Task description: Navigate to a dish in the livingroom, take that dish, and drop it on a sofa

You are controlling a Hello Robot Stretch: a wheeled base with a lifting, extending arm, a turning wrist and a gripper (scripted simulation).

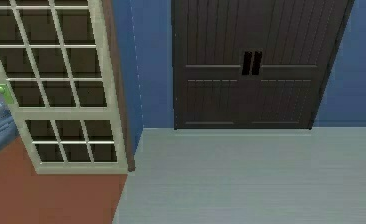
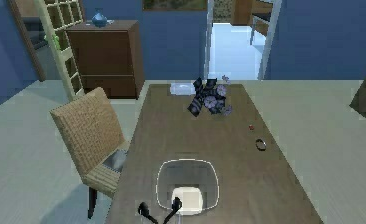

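A clear glass dish (image 2: 187, 172) with something white in its bottom stands on the near end of a long wooden table (image 2: 241, 170). Dark thin shapes at the arm side view's bottom edge, just left of the dish, look like my gripper (image 2: 159, 209). With the dish standing on the table right at it, I cannot tell whether the gripper holds anything.
A wicker chair (image 2: 89, 130) stands at the table's left side. Farther along the table lie a dark bunched object (image 2: 209, 97), a white flat item (image 2: 179, 88) and a small ring (image 2: 261, 145). Beyond are a brown sideboard (image 2: 103, 55) and a bright doorway (image 2: 231, 40). A dark double door (image 1: 253, 62) and a cream paned door (image 1: 56, 80) are ahead.
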